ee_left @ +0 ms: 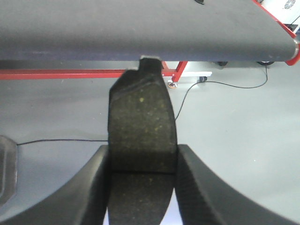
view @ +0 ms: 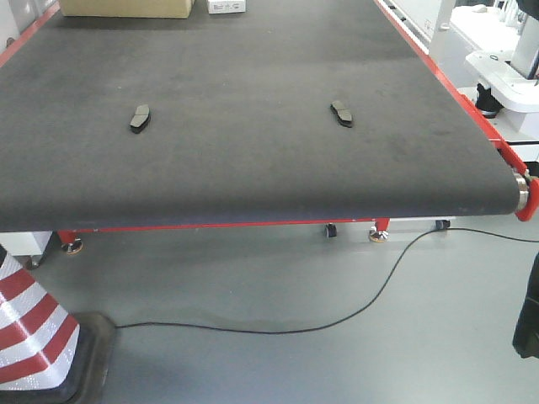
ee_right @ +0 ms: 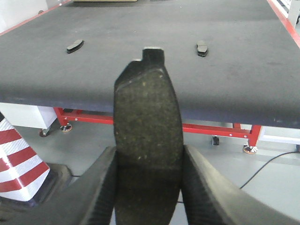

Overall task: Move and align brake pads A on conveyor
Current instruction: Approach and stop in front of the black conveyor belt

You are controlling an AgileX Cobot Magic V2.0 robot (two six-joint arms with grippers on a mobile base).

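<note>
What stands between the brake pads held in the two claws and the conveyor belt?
Nothing visible. Each claw, left and right, holds a pad before the conveyor. Two pads already lie far apart on it.

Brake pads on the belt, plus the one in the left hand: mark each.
left brake pad on the belt (view: 140, 117), front view, middle of its top face
right brake pad on the belt (view: 342, 113), front view, middle of its top face
held brake pad (ee_left: 141, 126), left wrist view, friction face above the fingers
</note>
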